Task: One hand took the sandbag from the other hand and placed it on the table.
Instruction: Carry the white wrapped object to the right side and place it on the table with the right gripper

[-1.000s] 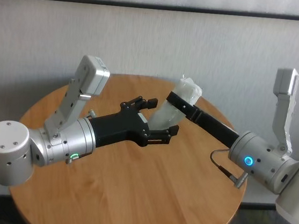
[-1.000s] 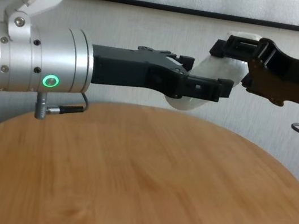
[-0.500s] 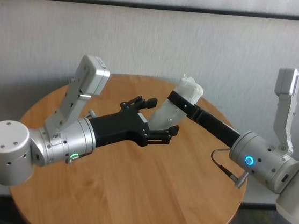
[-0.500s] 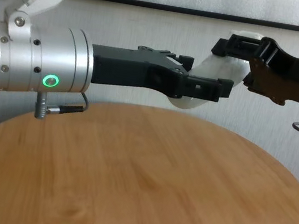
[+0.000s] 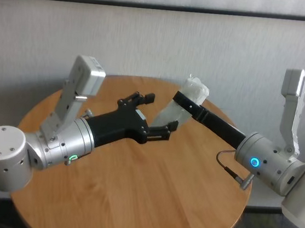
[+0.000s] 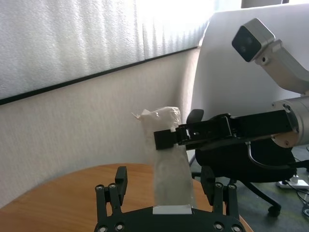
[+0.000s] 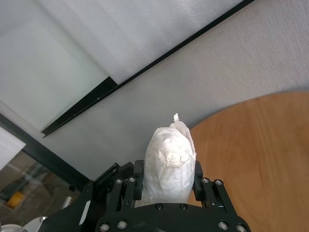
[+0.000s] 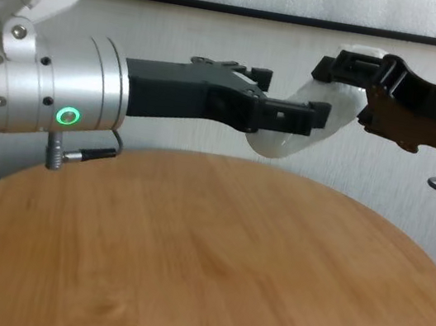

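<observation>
Head view: the right gripper (image 5: 185,103), on the wrist with the blue ring, is reaching in over the far side of the round wooden table (image 5: 148,196) and clamping the white sandbag (image 5: 180,103) near its upper end, the bag hanging tilted in the air above the tabletop. The left gripper (image 5: 151,114), green ring at its wrist, is sitting just beside the bag's lower end with its 2 fingers spread wide and gripping nothing. Left wrist view: the left gripper's fingers (image 6: 116,186) are standing apart on either side of the sandbag (image 6: 169,164), with a gap showing on each side; the right gripper (image 6: 166,140) is crossing the bag higher up and pinching it. Right wrist view: the right gripper's fingers (image 7: 139,178) are pressing against both flanks of the sandbag (image 7: 170,162), crinkled top poking out beyond them. Chest view: both grippers are hanging well above the table (image 8: 199,277); the sandbag (image 8: 303,131) is sagging below the right gripper (image 8: 358,74), its rounded lower end level with the splayed left gripper (image 8: 283,99).
</observation>
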Motion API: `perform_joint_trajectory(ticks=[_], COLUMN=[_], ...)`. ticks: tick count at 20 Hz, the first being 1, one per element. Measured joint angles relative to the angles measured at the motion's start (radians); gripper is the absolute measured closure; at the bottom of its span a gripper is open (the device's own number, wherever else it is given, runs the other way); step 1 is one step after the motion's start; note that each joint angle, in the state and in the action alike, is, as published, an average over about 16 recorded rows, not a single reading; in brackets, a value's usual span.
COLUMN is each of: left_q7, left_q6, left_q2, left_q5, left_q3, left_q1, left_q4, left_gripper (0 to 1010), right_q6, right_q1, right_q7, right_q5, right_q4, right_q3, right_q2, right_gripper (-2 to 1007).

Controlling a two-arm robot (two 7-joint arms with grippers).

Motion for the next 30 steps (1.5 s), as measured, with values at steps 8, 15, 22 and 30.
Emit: perform_joint_trajectory(ticks=[8,15,22,30], left_q7=[0.061,0.114,0.159,0.201], left_q6=[-0.056,-0.094,-0.107,-0.100], left_q2=[-0.012,-0.031,-0.048,-0.064], left_q5=[-0.028,-0.040,-0.025,0.009], left_q3=[-0.047,-0.097,-0.135,-0.165], left_q1=[0.042,0.081,0.108,0.127], left_q4=[-0.011,-0.025,-0.040,-0.056], left_gripper=[9,9,9,9], right_q6=[0.000,0.001,0.002,0.002], right_q1=[0.001,0.001,0.001,0.001], right_q7=[0.001,0.004,0.007,0.011], right_q5=[-0.003,-0.004,-0.006,-0.008], right_q4=[0.005,0.006,0.006,0.006], right_q3=[0.004,0.006,0.007,0.007], right_q2=[-0.003,-0.004,-0.004,-0.005], right_gripper=[440,440,440,440])
